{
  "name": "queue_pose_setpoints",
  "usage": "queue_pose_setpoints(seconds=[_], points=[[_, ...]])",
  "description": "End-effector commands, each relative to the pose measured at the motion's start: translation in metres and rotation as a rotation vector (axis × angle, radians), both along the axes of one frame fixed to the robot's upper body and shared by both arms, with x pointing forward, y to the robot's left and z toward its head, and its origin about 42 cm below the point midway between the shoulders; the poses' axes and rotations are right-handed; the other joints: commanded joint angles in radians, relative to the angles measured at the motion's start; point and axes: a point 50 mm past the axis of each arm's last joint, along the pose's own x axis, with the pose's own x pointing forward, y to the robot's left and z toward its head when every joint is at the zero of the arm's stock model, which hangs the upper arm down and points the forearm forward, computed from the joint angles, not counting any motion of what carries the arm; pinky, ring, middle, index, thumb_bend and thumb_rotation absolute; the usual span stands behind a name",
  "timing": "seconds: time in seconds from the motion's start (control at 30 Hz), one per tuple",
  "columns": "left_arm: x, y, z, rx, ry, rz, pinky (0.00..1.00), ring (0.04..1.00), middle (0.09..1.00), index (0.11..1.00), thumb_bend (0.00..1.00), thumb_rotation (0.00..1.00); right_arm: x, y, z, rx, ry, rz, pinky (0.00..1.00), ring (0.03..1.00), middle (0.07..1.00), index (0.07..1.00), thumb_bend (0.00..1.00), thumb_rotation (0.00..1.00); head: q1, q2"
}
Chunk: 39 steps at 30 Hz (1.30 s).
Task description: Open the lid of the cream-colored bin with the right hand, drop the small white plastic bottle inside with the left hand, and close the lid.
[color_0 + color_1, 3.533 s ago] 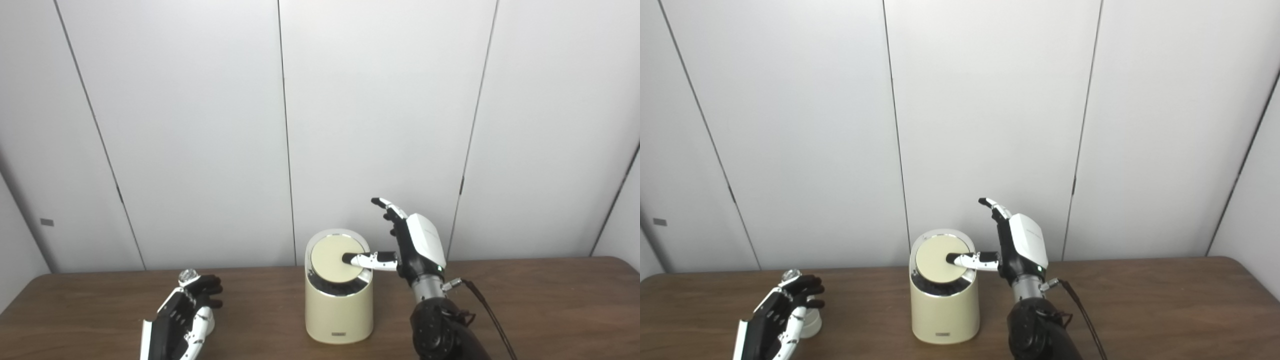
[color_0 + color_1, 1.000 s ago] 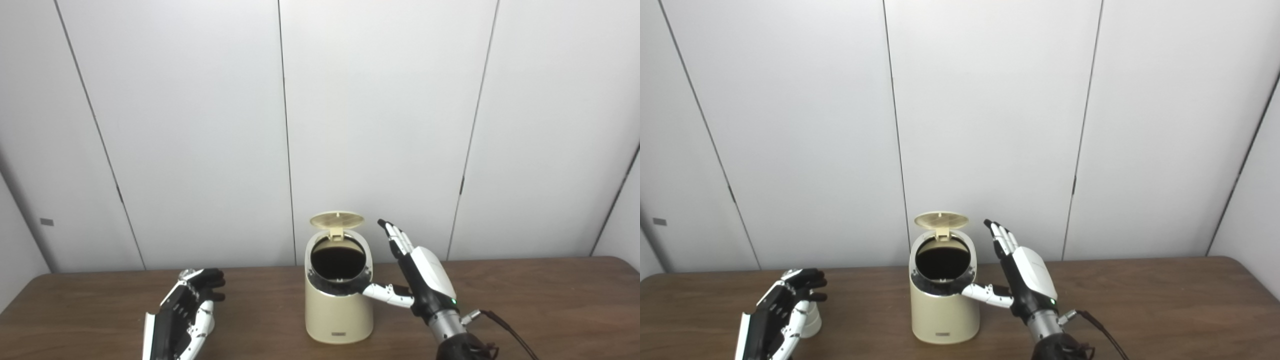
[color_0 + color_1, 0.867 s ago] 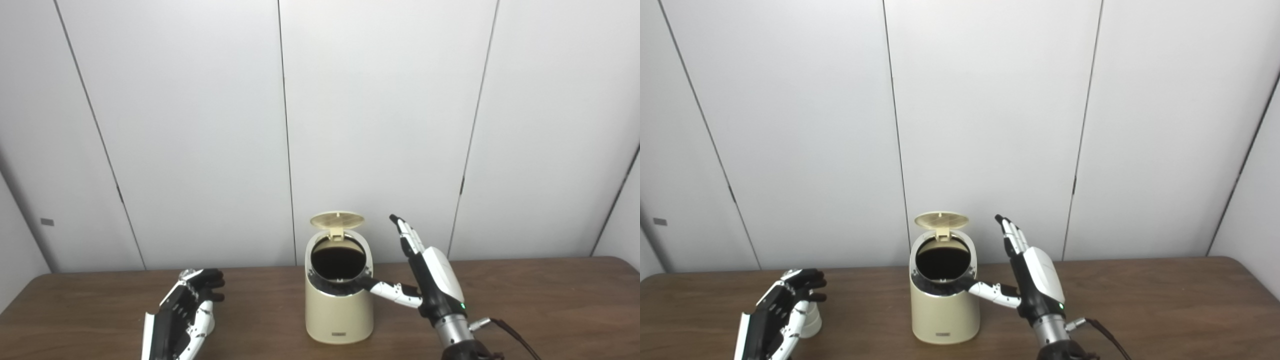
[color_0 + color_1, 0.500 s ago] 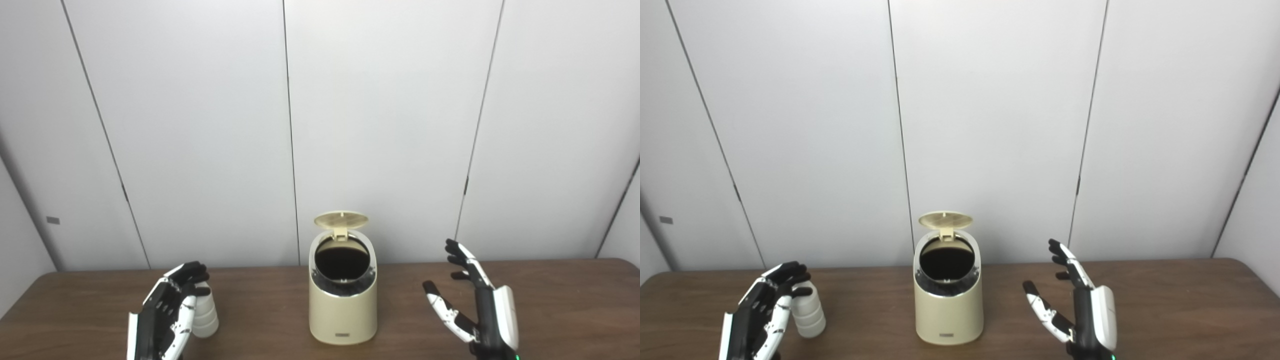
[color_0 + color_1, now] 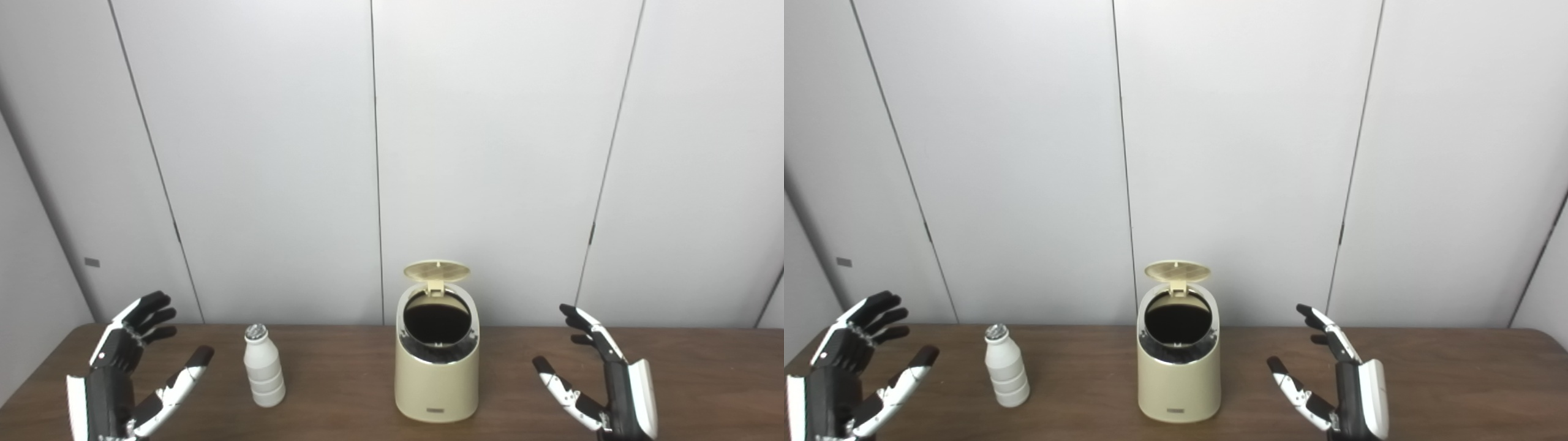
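Note:
The cream-colored bin [image 5: 436,380] stands on the brown table, a little right of the middle. Its round lid [image 5: 437,270] is flipped up at the back and the dark opening [image 5: 437,321] shows. The small white plastic bottle [image 5: 263,375] stands upright to the left of the bin, with a silver cap. My left hand [image 5: 125,373] is open at the far left, well apart from the bottle. My right hand [image 5: 603,383] is open to the right of the bin, palm toward it, touching nothing.
The brown wooden table [image 5: 343,380] runs across the whole lower picture. White wall panels [image 5: 490,153] rise straight behind it. Bare tabletop lies between the bottle and the bin, and right of my right hand.
The camera view has shifted. My left hand has drawn back to the left, away from the bottle, and spread wide. The right hand stays open beside the bin; the lid stays up.

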Motion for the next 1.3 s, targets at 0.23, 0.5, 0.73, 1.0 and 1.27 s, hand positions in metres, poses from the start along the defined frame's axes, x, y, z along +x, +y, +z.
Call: queue_pose_setpoints(seconds=[0.23, 0.5, 0.73, 1.0, 1.27], points=[[0.012, 0.0, 0.001, 0.004, 0.154, -0.04, 0.98, 0.978, 0.959, 0.997, 0.99, 0.24, -0.025, -0.012, -0.026, -0.005, 0.122, -0.005, 0.69, 0.785, 0.808, 0.801, 0.26, 0.34, 0.018, 0.015], [0.023, -0.015, -0.01, -0.021, 0.293, -0.07, 0.85, 0.922, 0.927, 0.977, 1.0, 0.29, -0.03, -0.024, -0.023, -0.012, 0.139, -0.012, 0.67, 0.773, 0.8, 0.795, 0.26, 0.33, 0.051, 0.043], [0.032, -0.03, -0.026, -0.017, 0.357, -0.04, 0.85, 0.921, 0.926, 0.959, 1.0, 0.28, -0.029, -0.044, -0.023, 0.011, 0.122, -0.029, 0.62, 0.739, 0.791, 0.791, 0.25, 0.28, 0.127, 0.048], [0.048, -0.034, -0.042, 0.001, 0.434, 0.011, 0.87, 0.927, 0.921, 0.969, 1.0, 0.29, -0.028, -0.072, -0.024, 0.051, 0.096, -0.087, 0.62, 0.737, 0.773, 0.764, 0.27, 0.41, 0.236, 0.046], [0.062, -0.035, -0.049, 0.09, 0.53, 0.062, 0.79, 0.886, 0.907, 0.945, 1.0, 0.28, -0.028, -0.088, -0.023, 0.066, 0.091, -0.114, 0.57, 0.717, 0.756, 0.754, 0.36, 0.7, 0.323, 0.049]])
